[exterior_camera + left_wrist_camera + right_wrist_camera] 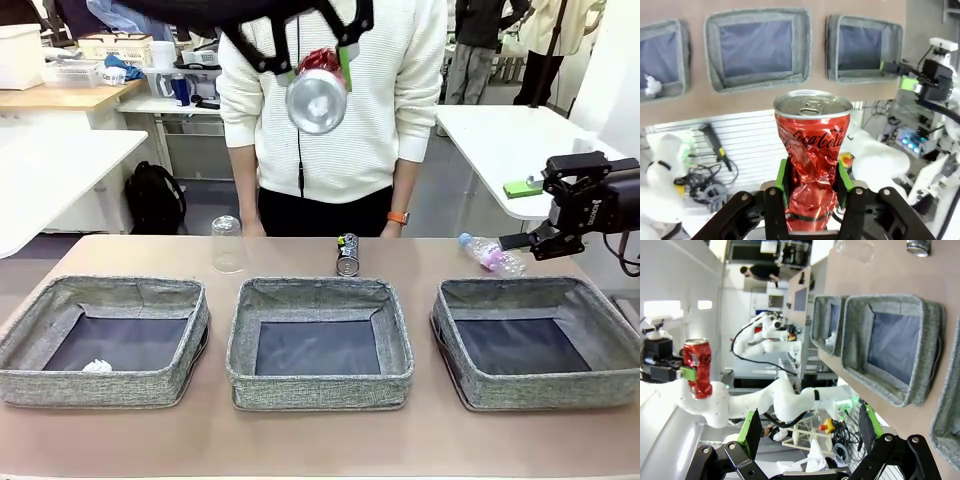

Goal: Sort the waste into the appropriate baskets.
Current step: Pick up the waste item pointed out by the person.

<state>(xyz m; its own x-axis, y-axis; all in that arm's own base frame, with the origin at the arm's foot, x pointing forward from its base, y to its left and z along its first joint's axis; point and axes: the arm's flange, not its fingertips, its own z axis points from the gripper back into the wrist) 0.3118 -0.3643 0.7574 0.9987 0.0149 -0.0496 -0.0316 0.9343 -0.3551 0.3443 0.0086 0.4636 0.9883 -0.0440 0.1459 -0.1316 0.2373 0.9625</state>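
White crumpled paper ball (97, 366) lies in the left basket (100, 388), beside the middle basket (318, 388). I see the clear plastic cup (227, 244) upside down beyond the middle basket's far left corner. High above that basket, my left gripper (318, 72) clamps the red crushed can (318, 100). The dark printed can (347, 254) stands just behind its far wall. The bottle (492, 256) lies farther right, near my right gripper (809, 412), whose jaws are wide and empty.
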